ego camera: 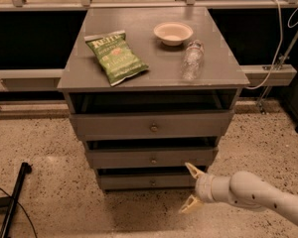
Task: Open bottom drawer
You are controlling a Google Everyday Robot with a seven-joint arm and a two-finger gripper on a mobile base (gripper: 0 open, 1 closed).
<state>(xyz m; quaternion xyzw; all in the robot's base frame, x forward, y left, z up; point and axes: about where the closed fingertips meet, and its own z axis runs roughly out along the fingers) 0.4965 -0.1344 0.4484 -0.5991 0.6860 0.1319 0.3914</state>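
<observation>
Claw: I am seeing the gripper (pixel 188 188) hovering low at the cabinet's lower right, on the end of a pale arm (pixel 253 192) reaching in from the right edge of the view.
Claw state: Its two tan fingers are spreading wide, one pointing up and one pointing down, and they are holding nothing.
Claw against drawer: The upper fingertip is showing at the lower right of the middle drawer's front. I cannot tell whether it is touching. The lower finger is hanging over the floor (pixel 49 157).
Bottom drawer: The bottom drawer (pixel 134 181) is sitting lowest in the grey cabinet (pixel 159 76), just above the floor. Its flat grey front is facing me, with a small round knob (pixel 152 182) at its centre, to the left of the claw. A dark gap is showing above the front.
Other drawers: The middle drawer (pixel 124 158) and the taller top drawer (pixel 114 125) are stacking above it, each with its own centre knob.
Cabinet top: A green chip bag (pixel 116 56) is lying at the left, a pale bowl (pixel 173 32) is sitting near the back, and a clear plastic bottle (pixel 192 59) is lying on its side at the right, just in front of the bowl.
Surroundings: The floor is speckled, a black pole (pixel 12 200) is lying on it at the far left, and a white cable (pixel 280 38) is hanging at the right.
</observation>
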